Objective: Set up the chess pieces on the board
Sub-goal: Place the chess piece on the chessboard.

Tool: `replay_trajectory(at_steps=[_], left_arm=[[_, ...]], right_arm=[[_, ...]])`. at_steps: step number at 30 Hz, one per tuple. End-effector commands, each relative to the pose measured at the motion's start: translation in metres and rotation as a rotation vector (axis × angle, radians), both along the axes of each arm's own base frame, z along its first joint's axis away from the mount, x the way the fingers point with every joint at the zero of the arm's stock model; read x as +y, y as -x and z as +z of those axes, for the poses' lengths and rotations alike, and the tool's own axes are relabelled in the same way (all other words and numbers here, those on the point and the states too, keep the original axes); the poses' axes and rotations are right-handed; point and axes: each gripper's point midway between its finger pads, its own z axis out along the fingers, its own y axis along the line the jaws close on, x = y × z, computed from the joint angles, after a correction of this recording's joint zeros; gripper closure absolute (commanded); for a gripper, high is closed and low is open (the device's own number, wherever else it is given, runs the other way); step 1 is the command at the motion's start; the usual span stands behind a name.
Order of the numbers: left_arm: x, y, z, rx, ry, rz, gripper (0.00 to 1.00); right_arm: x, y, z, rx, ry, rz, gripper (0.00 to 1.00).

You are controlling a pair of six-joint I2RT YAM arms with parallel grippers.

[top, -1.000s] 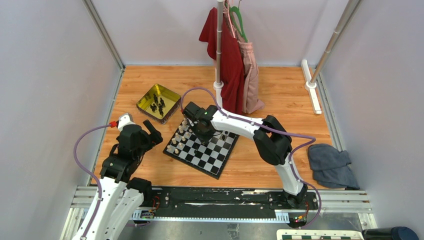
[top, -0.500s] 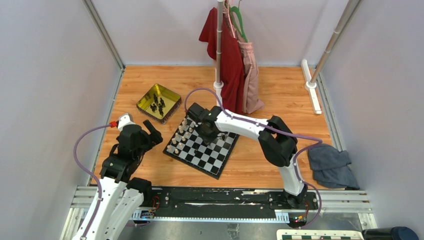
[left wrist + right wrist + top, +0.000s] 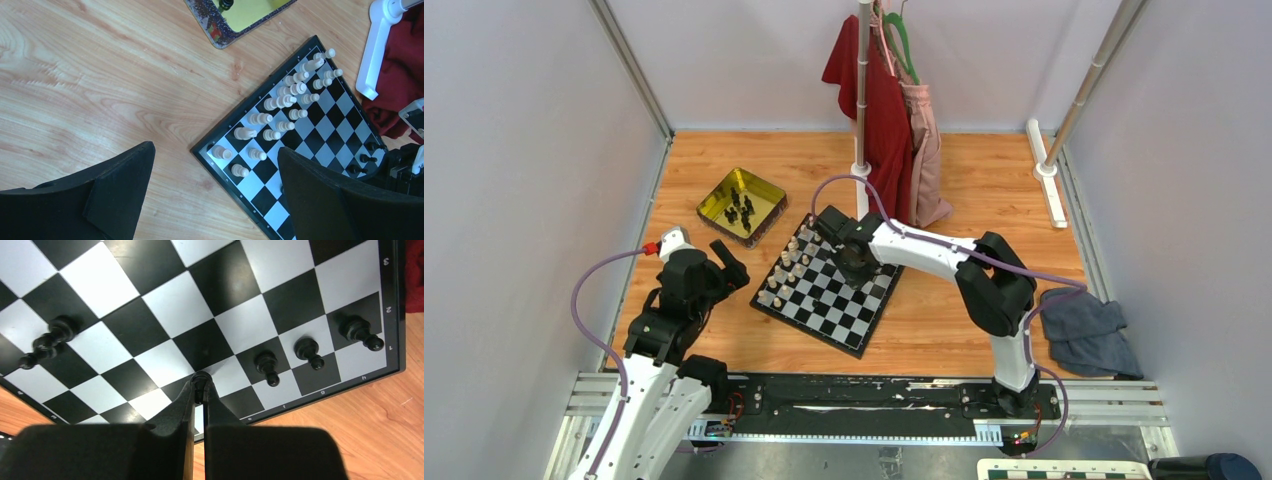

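The chess piece [image 3: 200,378], seemingly light, hard and slick, is being clamped by its head in the right gripper [image 3: 199,392] at lower centre, while the left gripper [image 3: 215,152] is gaping.

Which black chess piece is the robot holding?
The black piece pinched in the right gripper; the other black pieces stand free on the board or are in the gold tin tray.

You have a smooth, light wood-grain worktop [image 3: 75,75]. The square black-and-white chequered board [image 3: 165,305] looks glossy; the tiny black chess pieces [image 3: 266,365] look like shiny plastic. The gold rectangular tin tray [image 3: 207,27] is mirror-bright metal, its rim scuffed.
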Motion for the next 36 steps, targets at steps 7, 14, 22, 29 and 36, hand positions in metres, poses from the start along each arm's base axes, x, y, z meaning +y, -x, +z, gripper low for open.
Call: replay_trajectory(at_steps=[7,14,22,29,36], left_arm=[[-0.002,-0.002,-0.001,-0.01,0.003,-0.009,0.0],[-0.002,-0.001,-0.001,-0.008,0.004,-0.008,0.0],[-0.002,-0.002,-0.001,-0.009,0.005,-0.009,0.0],[-0.003,-0.002,-0.001,-0.006,0.005,-0.011,0.0],[-0.003,-0.002,-0.002,-0.003,0.006,-0.014,0.0]], right_arm=[[-0.024,-0.007,0.005,-0.015,0.008,-0.079,1.0],[-0.027,-0.008,0.002,-0.004,0.01,-0.087,1.0],[-0.028,-0.008,0.0,0.006,0.007,-0.087,1.0],[-0.029,-0.005,-0.005,0.028,0.01,-0.087,0.87],[-0.027,-0.005,-0.004,0.032,0.004,-0.083,0.73]])
